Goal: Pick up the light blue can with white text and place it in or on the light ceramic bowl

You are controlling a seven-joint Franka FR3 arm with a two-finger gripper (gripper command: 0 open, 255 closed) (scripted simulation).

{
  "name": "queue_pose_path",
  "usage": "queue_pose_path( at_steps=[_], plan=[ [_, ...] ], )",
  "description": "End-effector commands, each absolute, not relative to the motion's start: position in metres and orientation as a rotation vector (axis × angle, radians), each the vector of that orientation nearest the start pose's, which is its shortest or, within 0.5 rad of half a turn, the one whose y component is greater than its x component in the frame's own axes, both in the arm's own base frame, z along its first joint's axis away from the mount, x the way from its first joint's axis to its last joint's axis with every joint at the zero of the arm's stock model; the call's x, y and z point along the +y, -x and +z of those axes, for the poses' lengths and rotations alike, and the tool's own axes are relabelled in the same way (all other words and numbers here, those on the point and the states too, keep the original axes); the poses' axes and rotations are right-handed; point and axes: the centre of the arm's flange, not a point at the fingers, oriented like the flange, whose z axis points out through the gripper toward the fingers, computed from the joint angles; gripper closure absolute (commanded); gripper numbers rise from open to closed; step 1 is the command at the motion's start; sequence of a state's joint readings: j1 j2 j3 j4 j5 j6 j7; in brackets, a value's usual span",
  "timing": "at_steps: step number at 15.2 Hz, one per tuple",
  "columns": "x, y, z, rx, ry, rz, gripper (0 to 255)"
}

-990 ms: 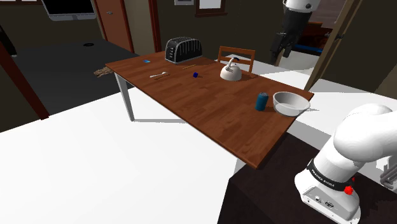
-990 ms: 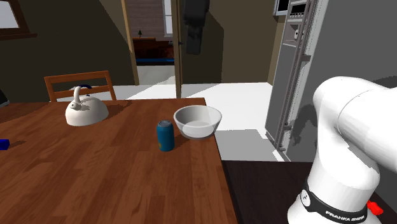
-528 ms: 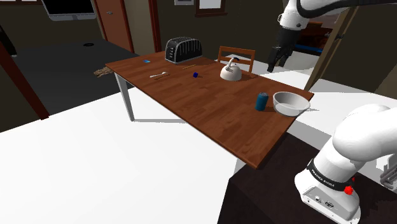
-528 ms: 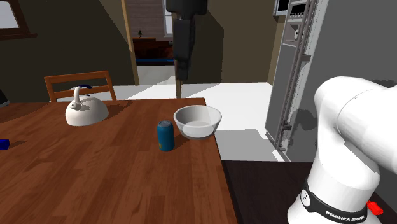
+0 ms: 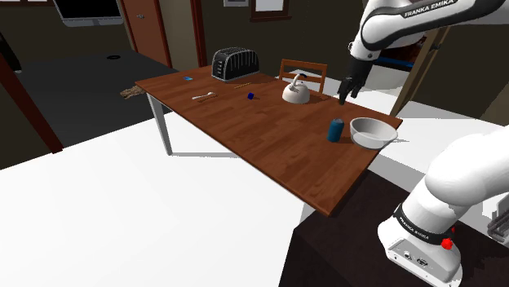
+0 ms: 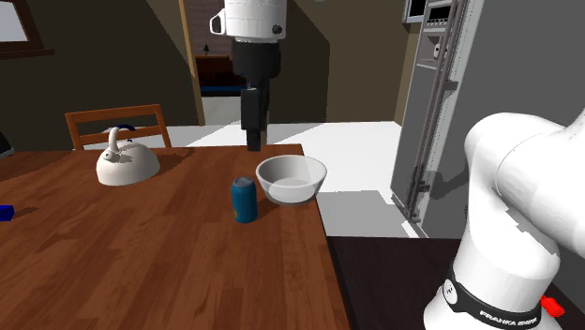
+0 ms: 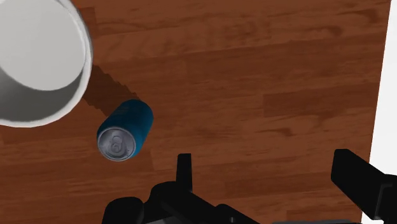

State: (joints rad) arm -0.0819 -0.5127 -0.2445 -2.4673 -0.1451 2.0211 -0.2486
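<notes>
- Hovering over the far side of the wooden desk (image 6: 141, 253), the black hand (image 6: 253, 141) had its two fingers spread apart, gripping nothing.
- The blue can (image 6: 244, 200) stood upright on the desk, just beside the pale bowl (image 6: 292, 192), on the second exterior view's left of it.
- Seen through the wrist view, the can sat off to one side of the fingers, not between them.
- A white kettle (image 5: 295, 91) sat farther along the desk, before a wooden chair (image 5: 303, 69).

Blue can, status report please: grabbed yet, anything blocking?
Fingers open, empty, above table. Can upright beside bowl, untouched. Nothing in the way.
</notes>
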Motion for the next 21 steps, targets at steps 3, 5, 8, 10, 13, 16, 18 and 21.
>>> queue_pose_path(
  at_steps=[3,5,8,10,13,16,18,21],
  plan=[
    [-0.179,-0.393,0.437,-0.022,3.165,-0.064,0],
    [-0.196,-0.401,0.418,-0.026,3.162,-0.054,0],
    [-0.222,-0.414,0.389,-0.031,3.158,-0.04,0],
    [-0.239,-0.422,0.37,-0.035,3.156,-0.03,0],
    [-0.264,-0.435,0.342,-0.04,3.152,-0.016,0],
    [-0.29,-0.447,0.313,-0.045,3.148,-0.001,0],
    [-0.29,-0.447,0.307,-0.045,3.148,-0.001,0],
    [-0.29,-0.447,0.291,-0.045,3.148,-0.001,0]
  ],
)
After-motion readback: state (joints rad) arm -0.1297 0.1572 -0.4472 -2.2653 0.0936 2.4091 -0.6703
